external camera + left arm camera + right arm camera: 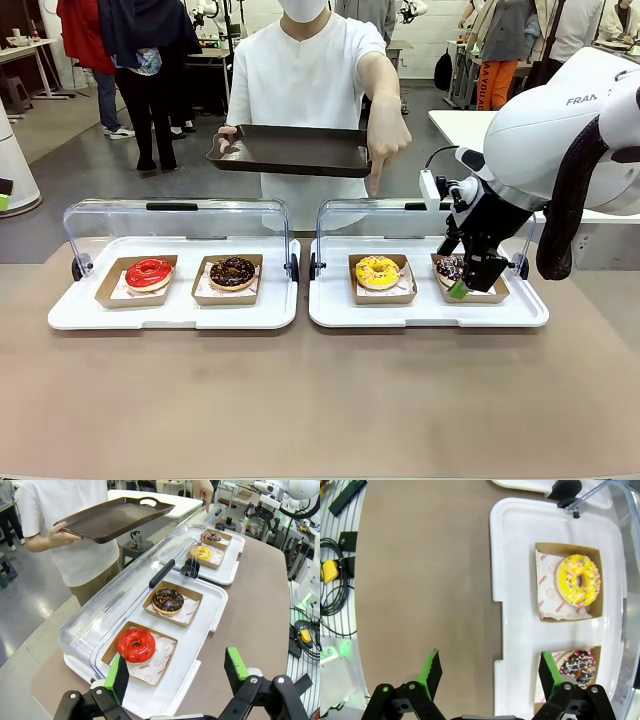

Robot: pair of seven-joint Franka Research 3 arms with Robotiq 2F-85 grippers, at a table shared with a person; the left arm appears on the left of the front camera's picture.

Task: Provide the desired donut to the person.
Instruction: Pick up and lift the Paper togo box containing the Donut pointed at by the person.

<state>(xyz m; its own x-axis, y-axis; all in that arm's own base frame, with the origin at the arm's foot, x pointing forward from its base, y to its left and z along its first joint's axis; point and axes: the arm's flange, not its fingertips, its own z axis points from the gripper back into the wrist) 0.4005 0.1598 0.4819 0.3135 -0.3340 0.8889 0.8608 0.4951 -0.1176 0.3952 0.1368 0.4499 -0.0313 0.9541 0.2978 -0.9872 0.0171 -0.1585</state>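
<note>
- Over the right white tray [335, 312]: right gripper [468, 287] spread to full width, nothing held. Hangs just in front of the sprinkled chocolate donut [449, 267]; contact with its cardboard box not determinable.
- In the right wrist view: one green pad [432, 672] over the bare table [420, 580], the other over the edge of that donut's box.
- In the left wrist view: left gripper [177, 672] equally wide, empty, touching nothing, off to the left of the left white tray [200, 625], short of the red donut [136, 645].
- Yellow donut [377, 271] boxed on the right tray, beside the sprinkled one. Pointing hand [386, 140] of the person [300, 90] across the table, finger straight down behind the raised clear lid [345, 215], in line with the yellow donut in the front view.
- Brown tray [295, 150] level in the person's other hand.
- Writing: "FRAN" legible on the right arm's white shell [560, 130]. Red print on the paper liners, seemingly "YUMMY", too small to confirm.
- From the left wrist: all four donuts in one row, chocolate donut [168, 600] second. From the right wrist: black cables [332, 555] beside the table.
</note>
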